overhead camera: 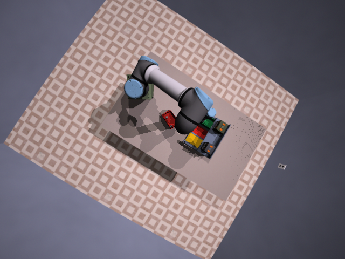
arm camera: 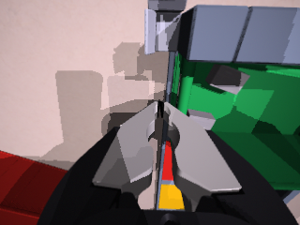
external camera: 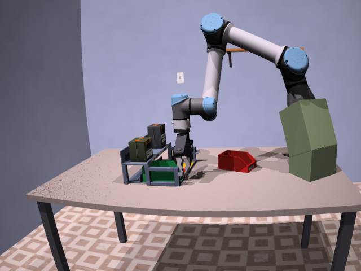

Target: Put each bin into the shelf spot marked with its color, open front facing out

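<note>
The green bin [overhead camera: 208, 122] [external camera: 161, 174] [arm camera: 244, 110] stands in the end bay of the grey-blue shelf [overhead camera: 214, 137] [external camera: 163, 169] [arm camera: 217, 33], with small parts in it. Its front edge is close to the shelf's front lip [arm camera: 171, 75]; whether it is fully behind the lip is unclear. My gripper [external camera: 183, 171] [arm camera: 159, 101] is shut and empty, pointing down at the bin's front. The red bin [overhead camera: 170, 121] [external camera: 230, 162] [arm camera: 28, 187] stands on the table before the shelf, with small parts in it. The red mark [overhead camera: 199, 131] [arm camera: 167, 164] and yellow mark [overhead camera: 192, 139] [arm camera: 171, 199] show bare.
An olive box [overhead camera: 220, 127] [external camera: 140, 150] and a dark grey box [overhead camera: 208, 148] [external camera: 157, 135] stand on the shelf's upper board. A side rail [external camera: 163, 169] closes the shelf end beside the green bin. The green arm base [external camera: 312, 140] stands at the table's other end.
</note>
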You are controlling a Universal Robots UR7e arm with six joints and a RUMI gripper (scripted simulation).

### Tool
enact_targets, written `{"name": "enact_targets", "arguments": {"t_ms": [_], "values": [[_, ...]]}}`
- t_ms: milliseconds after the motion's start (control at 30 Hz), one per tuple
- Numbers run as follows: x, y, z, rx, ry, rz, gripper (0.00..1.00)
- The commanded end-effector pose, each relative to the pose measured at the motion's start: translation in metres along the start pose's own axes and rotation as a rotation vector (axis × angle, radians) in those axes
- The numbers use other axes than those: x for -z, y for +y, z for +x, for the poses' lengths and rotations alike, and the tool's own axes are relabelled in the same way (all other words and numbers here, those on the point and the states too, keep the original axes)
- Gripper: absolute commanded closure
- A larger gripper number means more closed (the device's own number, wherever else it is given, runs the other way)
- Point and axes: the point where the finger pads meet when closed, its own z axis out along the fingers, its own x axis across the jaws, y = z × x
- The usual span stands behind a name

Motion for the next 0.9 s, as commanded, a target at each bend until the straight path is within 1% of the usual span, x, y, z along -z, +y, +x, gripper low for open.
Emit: {"name": "enact_targets", "arguments": {"t_ms": [0,867], "values": [[0.0005,-0.0010,0.0033,-0.001,0.005,0.000,1.00],[-0.0002,-0.0008,0.0071,-0.001,0.005,0.000,1.00]]}}
